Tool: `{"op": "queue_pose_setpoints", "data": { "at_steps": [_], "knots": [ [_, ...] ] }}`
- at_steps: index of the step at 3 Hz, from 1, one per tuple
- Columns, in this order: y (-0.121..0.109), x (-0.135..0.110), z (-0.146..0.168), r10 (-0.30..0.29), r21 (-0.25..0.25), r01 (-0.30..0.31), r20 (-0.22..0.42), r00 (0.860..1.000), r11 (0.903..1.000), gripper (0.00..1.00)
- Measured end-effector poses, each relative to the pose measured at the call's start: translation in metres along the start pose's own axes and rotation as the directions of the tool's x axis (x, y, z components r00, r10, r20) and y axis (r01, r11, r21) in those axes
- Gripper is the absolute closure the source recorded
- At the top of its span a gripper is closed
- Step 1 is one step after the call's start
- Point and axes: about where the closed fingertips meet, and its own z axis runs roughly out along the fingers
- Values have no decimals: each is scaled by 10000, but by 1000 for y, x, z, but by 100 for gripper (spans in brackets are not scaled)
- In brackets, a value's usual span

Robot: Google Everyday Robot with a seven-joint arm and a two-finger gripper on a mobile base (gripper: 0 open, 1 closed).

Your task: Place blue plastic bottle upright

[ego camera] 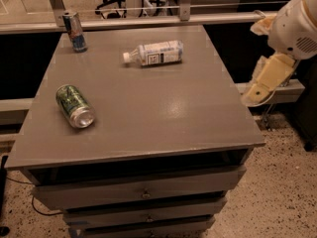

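Observation:
The blue plastic bottle (154, 53) lies on its side at the back middle of the grey table (148, 118). Its white cap points left and its white label with a dark square logo faces up. My gripper (265, 81), cream-coloured, hangs off the table's right edge, below the white arm (294, 26). It is well to the right of the bottle and touches nothing.
A green drink can (75, 106) lies on its side at the table's left. A slim blue-and-silver can (75, 31) stands upright at the back left corner. Drawers (143, 195) sit under the tabletop, and a rail (148, 20) runs behind it.

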Motion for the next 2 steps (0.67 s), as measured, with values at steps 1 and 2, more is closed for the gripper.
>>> {"op": "queue_pose_setpoints", "data": {
  "at_steps": [1, 2],
  "knots": [
    [-38, -26, 25, -129, 431, 72, 1352, 9907, 9990, 0],
    [-73, -54, 44, -303, 825, 89, 2608, 9649, 9966, 0]
  ]
}}
